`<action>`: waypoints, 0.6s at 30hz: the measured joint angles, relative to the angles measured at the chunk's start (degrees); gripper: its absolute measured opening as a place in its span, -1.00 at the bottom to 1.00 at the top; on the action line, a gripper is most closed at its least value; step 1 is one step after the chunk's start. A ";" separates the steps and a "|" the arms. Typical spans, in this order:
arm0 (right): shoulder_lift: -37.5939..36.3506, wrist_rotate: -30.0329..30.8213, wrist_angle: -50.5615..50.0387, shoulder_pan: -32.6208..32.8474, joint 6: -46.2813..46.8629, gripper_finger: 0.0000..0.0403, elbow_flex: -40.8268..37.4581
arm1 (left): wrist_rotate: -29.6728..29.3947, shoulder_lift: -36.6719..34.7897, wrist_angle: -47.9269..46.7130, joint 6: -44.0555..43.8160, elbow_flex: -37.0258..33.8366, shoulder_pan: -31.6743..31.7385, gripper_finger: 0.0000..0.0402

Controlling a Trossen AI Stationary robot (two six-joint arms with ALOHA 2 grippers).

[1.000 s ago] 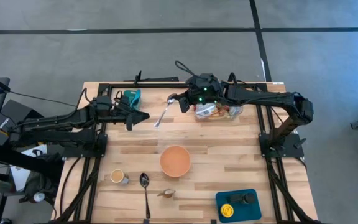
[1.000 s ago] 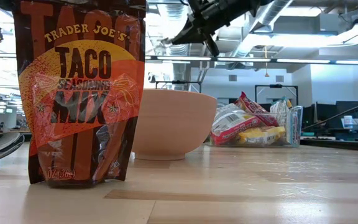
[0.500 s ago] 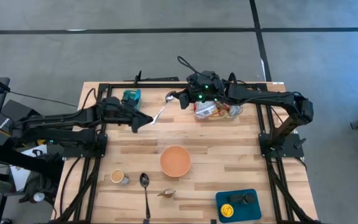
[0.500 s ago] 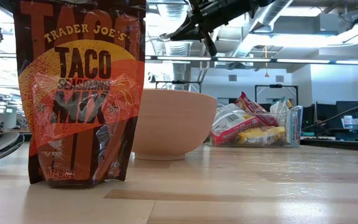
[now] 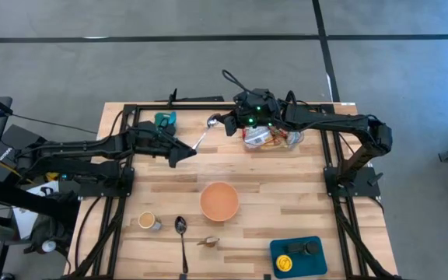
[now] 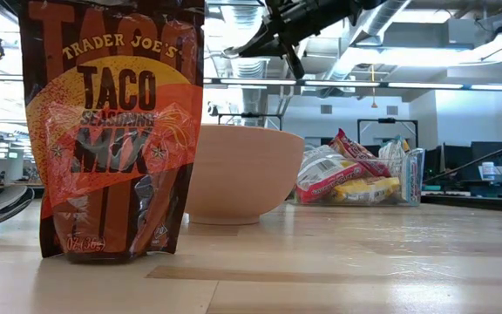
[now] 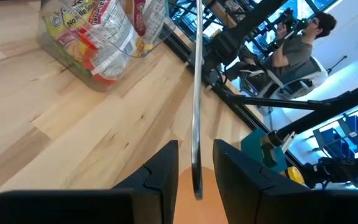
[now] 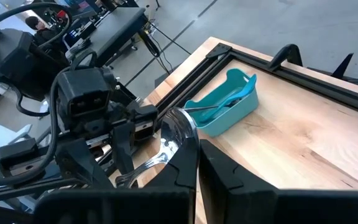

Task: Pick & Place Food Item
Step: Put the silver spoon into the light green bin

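Plainly, Trader Joe's Taco Seasoning Mix pouch (image 6: 113,131)

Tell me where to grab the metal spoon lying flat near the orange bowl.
Take the silver metal spoon by the middle of its thin handle, coming straight down with the pincer closing across the handle's width. It lies flat, and the handle stands clear of the round orange bowl.

Teal caddy (image 5: 164,119), small cup (image 5: 147,222), loose spoon (image 5: 182,241), blue tray (image 5: 298,257).
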 joint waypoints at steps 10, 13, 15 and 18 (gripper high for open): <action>0.00 0.50 0.03 -0.31 1.22 -1.00 0.00 | -0.39 -0.16 3.80 -1.39 0.00 0.00 -0.53; 0.00 0.42 0.22 -1.16 2.19 -1.00 0.00 | -1.83 -0.16 5.57 -1.66 0.00 0.00 -0.53; 0.00 0.42 0.51 -1.76 2.53 -1.00 0.00 | -3.40 -0.16 5.90 -1.64 0.00 0.02 -0.53; 0.00 0.39 1.68 -2.43 2.72 -1.00 0.00 | -5.57 -0.16 6.47 -1.63 0.00 0.02 -0.53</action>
